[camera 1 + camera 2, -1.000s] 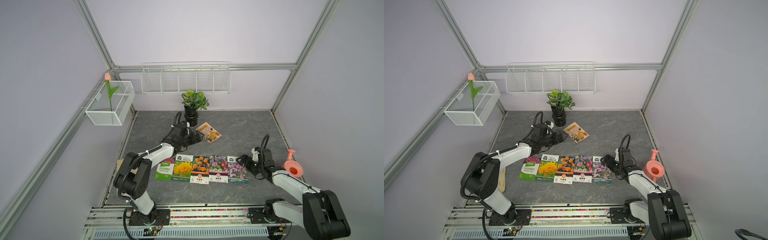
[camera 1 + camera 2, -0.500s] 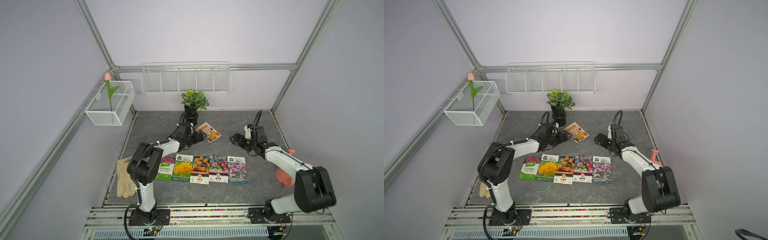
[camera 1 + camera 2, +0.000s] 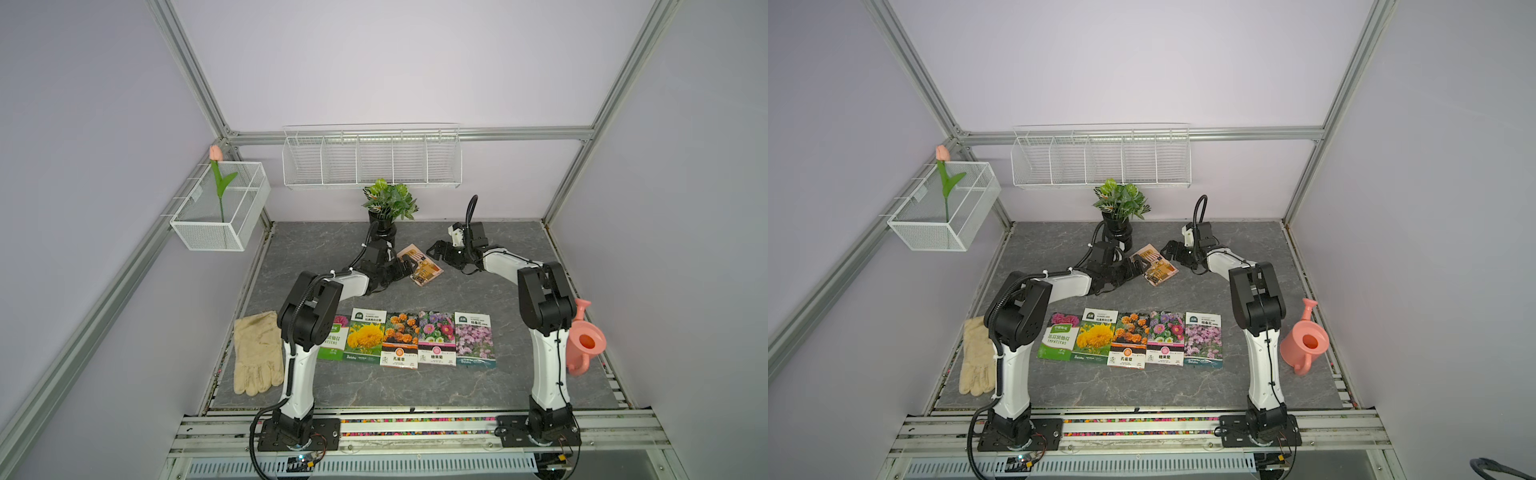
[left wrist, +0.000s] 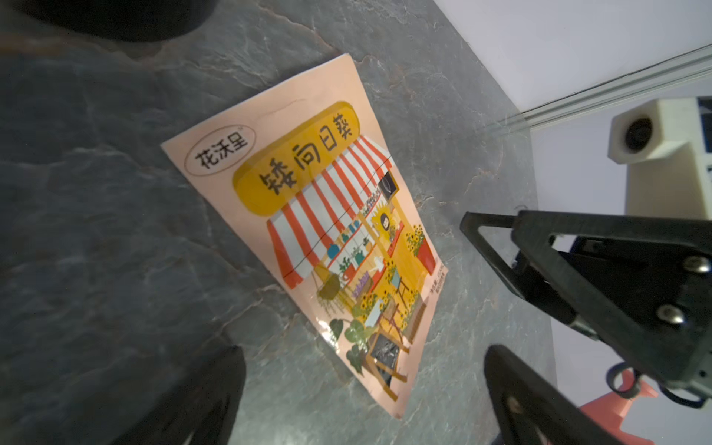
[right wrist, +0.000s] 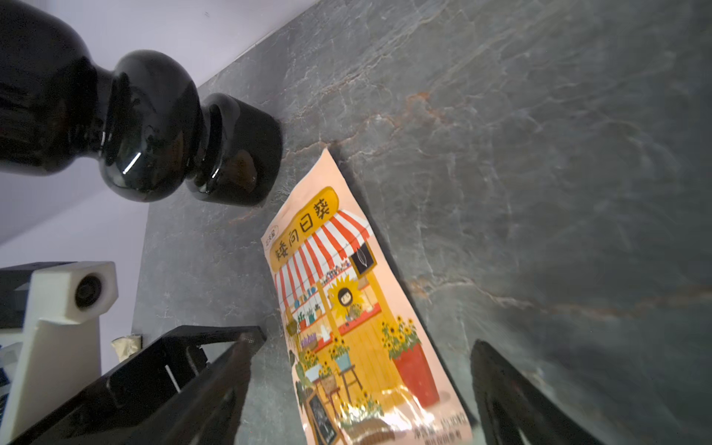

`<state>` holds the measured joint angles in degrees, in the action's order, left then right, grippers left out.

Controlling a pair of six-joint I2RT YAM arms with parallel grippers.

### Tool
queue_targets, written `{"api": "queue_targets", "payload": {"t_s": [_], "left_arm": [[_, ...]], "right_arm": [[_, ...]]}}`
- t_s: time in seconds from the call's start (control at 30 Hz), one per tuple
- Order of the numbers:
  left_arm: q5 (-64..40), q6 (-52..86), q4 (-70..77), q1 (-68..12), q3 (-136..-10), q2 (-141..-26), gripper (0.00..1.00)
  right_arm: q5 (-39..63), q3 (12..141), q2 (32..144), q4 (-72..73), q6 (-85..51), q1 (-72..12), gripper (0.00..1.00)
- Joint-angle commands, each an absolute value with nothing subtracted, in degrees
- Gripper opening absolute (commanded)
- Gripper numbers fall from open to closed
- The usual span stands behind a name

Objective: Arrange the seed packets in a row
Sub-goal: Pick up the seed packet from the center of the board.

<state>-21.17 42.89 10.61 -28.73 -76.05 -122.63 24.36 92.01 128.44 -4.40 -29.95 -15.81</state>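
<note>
While five packets already lie edge to edge in a row [image 3: 409, 338] at the front of the table [image 3: 498, 399], the beige packet [image 3: 419, 264] lies apart at the back, askew and face up, near the black pot [image 3: 381, 227]. Both grippers flank it. The left gripper [image 3: 402, 269] has its jaws spread wide at the packet's pot-side edge; whether a finger touches it I cannot tell. The right gripper [image 3: 436, 251] hovers just off the opposite edge, jaws likewise spread. Neither pinches anything.

In both wrist views the packet lies nearly flush on the stone-look surface, with glare on its film. It looks light, thin and glossy, so it will likely skate under a push and droop if lifted by one end. Lying flat, it offers nothing for a top-down pinch. The best hold is probably a short sealed edge or a corner, with one finger slipped under while the other arm pins the far side. A gentle squeeze should do, since a hard one would crease it. The bare spot beside the lilac packet [image 3: 475, 340] seems the natural place for it.
</note>
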Motion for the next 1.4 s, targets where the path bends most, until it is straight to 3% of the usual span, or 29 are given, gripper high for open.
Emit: {"api": "queue_targets", "payload": {"t_s": [0.0,0.23,0.4,0.47,0.67,0.73,0.77,1.13,1.37], "left_arm": [[-22.97,45.82,10.91,-28.46,-77.72,-127.01,1.00],[-27.97,50.17,15.34,-28.46,-80.73,-132.25,1.00],[-29.91,51.47,17.43,-28.44,-80.53,-132.65,0.91],[-30.78,51.74,18.68,-28.42,-79.70,-131.94,0.80],[-33.04,53.05,22.48,-28.39,-77.13,-129.96,0.19],[-33.20,53.01,22.63,-28.40,-76.79,-129.55,0.02],[-33.37,53.00,22.51,-28.43,-76.83,-129.50,0.00],[-42.91,49.88,25.23,-28.33,-73.63,-123.75,0.00],[-52.59,52.55,31.81,-28.48,-70.36,-120.56,0.00]], "right_arm": [[27.92,93.96,132.35,-5.75,-29.65,-16.82,0.91],[30.52,92.47,135.11,-4.67,-31.59,-20.07,0.89],[33.92,82.03,133.12,8.10,-39.11,-20.66,0.87],[34.62,78.72,132.06,12.29,-41.64,-20.36,0.87],[36.48,74.24,128.98,18.01,-45.10,-19.86,0.85],[36.91,73.39,127.83,18.65,-45.41,-19.64,0.85],[37.01,72.73,127.20,19.20,-45.77,-19.56,0.85],[39.12,61.65,115.46,21.17,-44.18,-12.82,0.87],[41.20,60.38,107.51,13.66,-37.41,-10.02,0.89]]}}
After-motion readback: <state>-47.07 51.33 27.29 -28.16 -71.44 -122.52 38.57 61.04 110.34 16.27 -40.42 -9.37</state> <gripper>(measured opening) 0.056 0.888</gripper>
